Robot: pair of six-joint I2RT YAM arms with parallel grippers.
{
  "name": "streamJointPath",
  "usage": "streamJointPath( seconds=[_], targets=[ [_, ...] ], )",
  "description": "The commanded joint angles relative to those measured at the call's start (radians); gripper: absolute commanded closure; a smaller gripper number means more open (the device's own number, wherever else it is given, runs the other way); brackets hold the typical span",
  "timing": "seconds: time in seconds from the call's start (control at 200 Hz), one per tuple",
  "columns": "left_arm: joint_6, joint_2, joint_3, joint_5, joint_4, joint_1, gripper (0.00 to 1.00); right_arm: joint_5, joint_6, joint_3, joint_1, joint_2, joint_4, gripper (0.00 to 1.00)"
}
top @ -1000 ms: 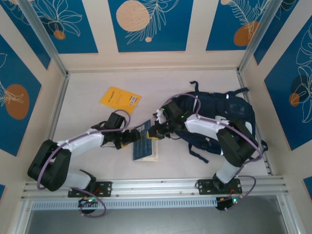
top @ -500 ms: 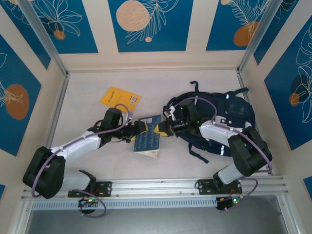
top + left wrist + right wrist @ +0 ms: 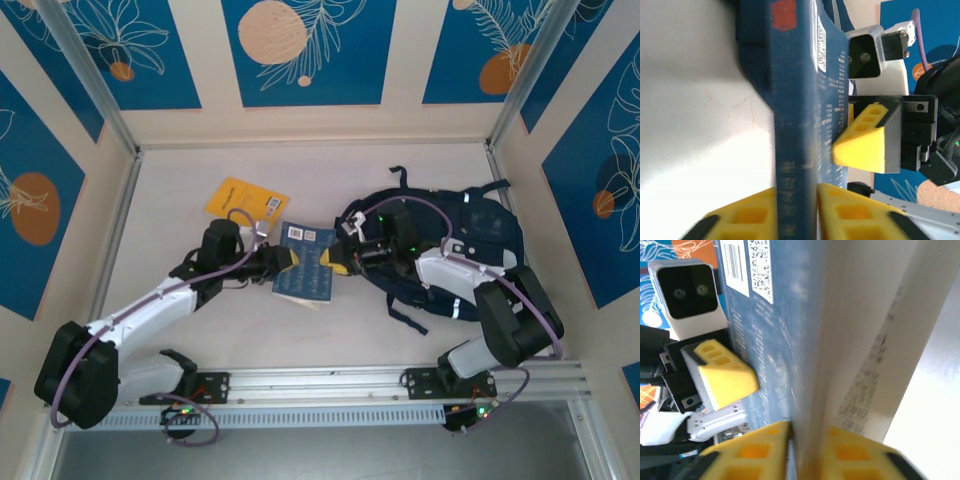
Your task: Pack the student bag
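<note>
A blue book (image 3: 305,262) hangs between my two grippers at mid-table, back cover up. My left gripper (image 3: 283,260) is shut on its spine side; in the left wrist view the yellow fingers (image 3: 747,217) press both faces of the book (image 3: 797,100). My right gripper (image 3: 335,264) straddles the opposite page edge. In the right wrist view a thin dark gap shows between one finger (image 3: 757,450) and the cover (image 3: 790,315), so it stands slightly open. The student bag (image 3: 480,230), dark navy, lies at the right under the right arm.
A yellow booklet (image 3: 245,200) lies flat at the back left. Loose bag straps (image 3: 405,312) trail toward the front rail (image 3: 320,380). Blue-patterned walls close in the table on three sides.
The book has moved toward the back and slightly right. My left gripper has shut on its spine side. The right gripper's jaws have loosened from their grip.
</note>
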State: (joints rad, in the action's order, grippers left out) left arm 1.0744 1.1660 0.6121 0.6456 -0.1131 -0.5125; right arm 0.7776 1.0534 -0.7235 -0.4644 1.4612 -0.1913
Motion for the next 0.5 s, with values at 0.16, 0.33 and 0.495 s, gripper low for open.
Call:
streamJointPath(
  seconds=[0.16,0.33,0.495],
  targets=[
    [-0.005,-0.038,0.006,0.020,-0.053,-0.003,1.00,-0.104,-0.129,-0.043,-0.005,-0.047,0.208,0.35],
    [0.000,-0.080,0.011,0.045,-0.080,-0.002,1.00,-0.089,-0.110,-0.019,0.010,-0.058,0.147,0.11],
    [0.058,-0.083,0.002,0.085,-0.156,-0.004,1.00,0.032,0.027,0.023,0.012,-0.015,-0.114,0.09]
  ],
)
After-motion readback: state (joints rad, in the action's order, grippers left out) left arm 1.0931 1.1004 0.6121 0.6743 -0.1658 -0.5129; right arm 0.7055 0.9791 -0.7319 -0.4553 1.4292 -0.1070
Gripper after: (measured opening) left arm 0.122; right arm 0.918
